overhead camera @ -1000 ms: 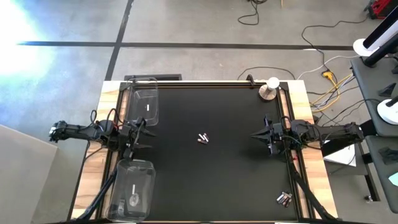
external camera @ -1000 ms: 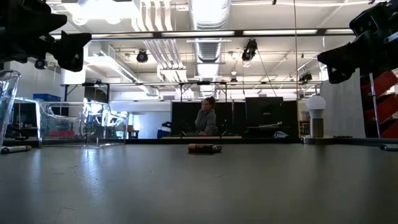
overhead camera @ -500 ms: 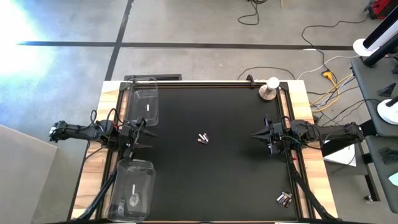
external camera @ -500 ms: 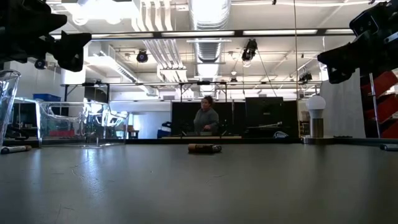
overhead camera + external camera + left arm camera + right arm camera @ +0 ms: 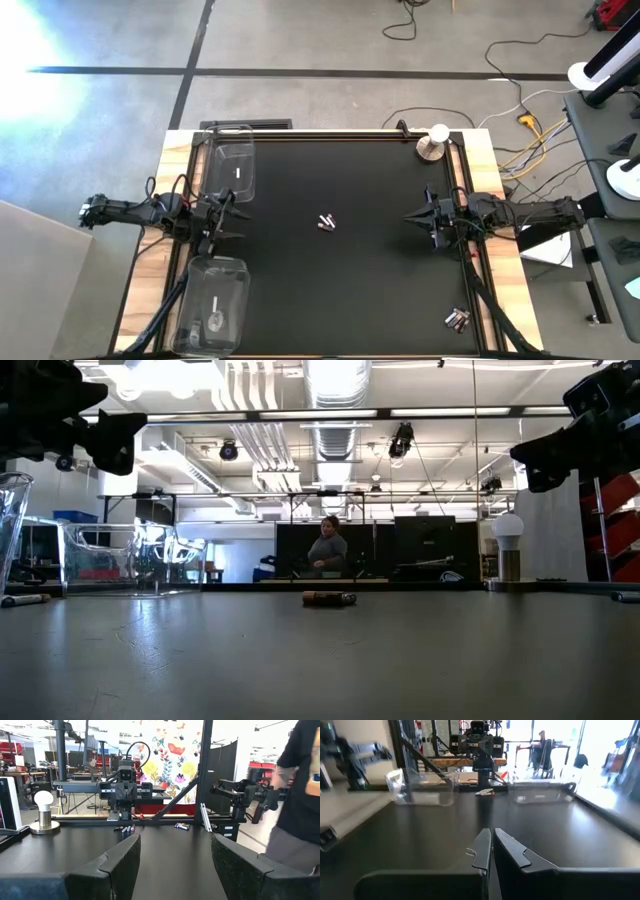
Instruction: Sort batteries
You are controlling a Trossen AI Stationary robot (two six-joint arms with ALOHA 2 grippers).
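A few batteries [image 5: 325,222] lie loose in the middle of the black table [image 5: 350,290], and another small cluster [image 5: 457,319] sits near its front right corner. One cell seems to lie in each clear bin, far [image 5: 232,172] and near [image 5: 214,305], so sorting looks barely begun. The left gripper [image 5: 236,215] waits between the bins, fingers spread wide and empty; the right gripper [image 5: 410,216] hangs at the right edge, pinched closed on nothing

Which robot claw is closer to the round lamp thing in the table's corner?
The right gripper. It hovers at the table's right edge, near the knob in that side's far corner. The left gripper waits across the table, between the clear bins.
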